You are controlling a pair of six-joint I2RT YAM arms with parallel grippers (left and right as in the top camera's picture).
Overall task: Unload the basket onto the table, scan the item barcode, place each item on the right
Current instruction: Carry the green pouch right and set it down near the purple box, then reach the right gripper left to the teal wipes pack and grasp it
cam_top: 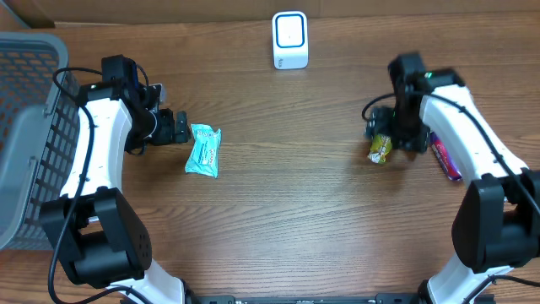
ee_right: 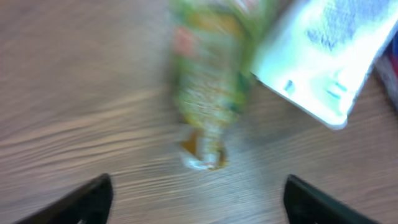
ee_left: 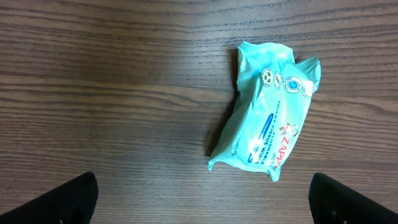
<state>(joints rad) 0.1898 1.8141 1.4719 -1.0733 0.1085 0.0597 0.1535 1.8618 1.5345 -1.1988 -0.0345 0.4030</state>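
The green-and-yellow crinkled foil snack packet [cam_top: 380, 149] is lying flat on the brown wood-grain table [cam_top: 295, 211], to the right of the white boxy barcode scanner with a blue-ringed face [cam_top: 289, 40] and nearer the robot than it. The right gripper [cam_top: 396, 135] is sitting over the packet's far end with its jaws spread wide. In the right wrist view its two dark fingertips [ee_right: 87, 199] are standing well apart at the bottom corners. The blurred packet is lying on the wood ahead of them, pinched by neither. A white, shiny flat thing [ee_right: 323, 56], too blurred to name, is showing just beside the packet in that view. A purple glossy tube-shaped packet [cam_top: 445, 158] is lying further to the scanner's right, partly under the right arm.

The teal plastic wipes pouch with white and blue print [cam_top: 203, 149] is lying on the table to the scanner's left, also nearer the robot than it. The left gripper [cam_top: 173, 127] is resting just beside the pouch's left edge, its jaws spread fully and holding nothing. In the left wrist view the pouch is lying ahead of the black fingertips [ee_left: 68, 202], apart from both. A grey plastic mesh basket [cam_top: 29, 127] is standing far to the scanner's left, at the table's edge.
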